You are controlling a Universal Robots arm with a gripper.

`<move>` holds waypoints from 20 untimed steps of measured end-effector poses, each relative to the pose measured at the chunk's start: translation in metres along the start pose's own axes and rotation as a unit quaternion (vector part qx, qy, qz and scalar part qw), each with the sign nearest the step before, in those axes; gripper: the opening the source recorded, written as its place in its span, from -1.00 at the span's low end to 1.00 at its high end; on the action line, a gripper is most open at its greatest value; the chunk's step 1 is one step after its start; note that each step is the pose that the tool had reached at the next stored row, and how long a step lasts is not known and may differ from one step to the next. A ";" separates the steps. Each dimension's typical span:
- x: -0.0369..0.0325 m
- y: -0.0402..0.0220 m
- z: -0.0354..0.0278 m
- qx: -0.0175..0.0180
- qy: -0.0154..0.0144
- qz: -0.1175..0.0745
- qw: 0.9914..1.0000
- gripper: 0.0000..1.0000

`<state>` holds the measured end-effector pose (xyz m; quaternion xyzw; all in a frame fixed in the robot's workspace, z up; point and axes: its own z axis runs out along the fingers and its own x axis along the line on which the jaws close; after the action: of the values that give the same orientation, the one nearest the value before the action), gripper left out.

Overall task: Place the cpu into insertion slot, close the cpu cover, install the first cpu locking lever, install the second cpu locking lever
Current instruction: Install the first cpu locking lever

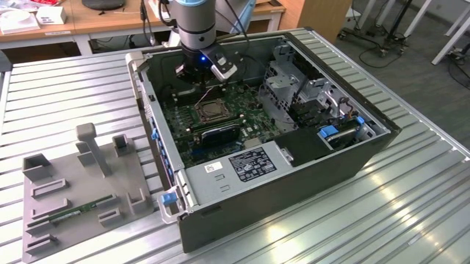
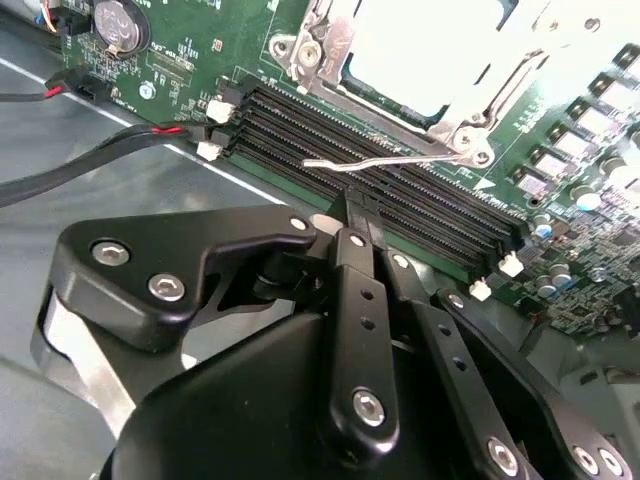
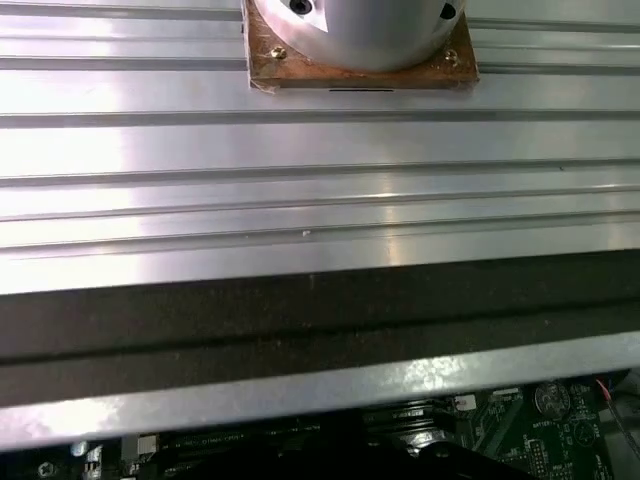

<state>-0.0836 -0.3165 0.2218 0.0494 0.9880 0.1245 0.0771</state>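
My gripper (image 1: 197, 81) hangs inside the open computer case (image 1: 382, 143), just behind the cpu socket (image 1: 209, 112) on the green motherboard. In the second wrist view the black fingers (image 2: 356, 240) stand pressed together, holding nothing, so the gripper (image 2: 355, 205) is shut. Its tip is close to a thin metal locking lever (image 2: 380, 160) that sticks out sideways from the socket over the memory slots. The cpu (image 2: 420, 40) lies in the socket, pale face up. The silvery cpu cover (image 2: 455, 112) lies flat around it.
Black memory slots (image 2: 400, 200) run beside the socket, and red and black cables (image 2: 110, 150) cross the case floor. A metal drive cage (image 1: 294, 93) and power supply (image 1: 242, 164) crowd the case. A grey fixture (image 1: 81, 187) holding a green memory stick (image 1: 77, 212) sits on the ribbed table.
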 end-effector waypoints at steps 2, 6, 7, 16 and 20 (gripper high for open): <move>0.0003 -0.0008 -0.0002 0.000 0.000 0.000 1.000 -0.79; 0.0002 -0.0021 -0.0006 0.000 -0.001 0.000 1.000 -0.79; 0.0001 -0.0038 -0.0010 0.000 -0.001 0.000 1.000 -0.79; 0.0077 -0.0107 -0.0039 -0.002 -0.002 0.000 1.000 -0.79; 0.0067 -0.0108 -0.0038 -0.002 -0.002 0.000 1.000 -0.79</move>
<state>-0.0917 -0.3270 0.2218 0.0493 0.9875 0.1268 0.0794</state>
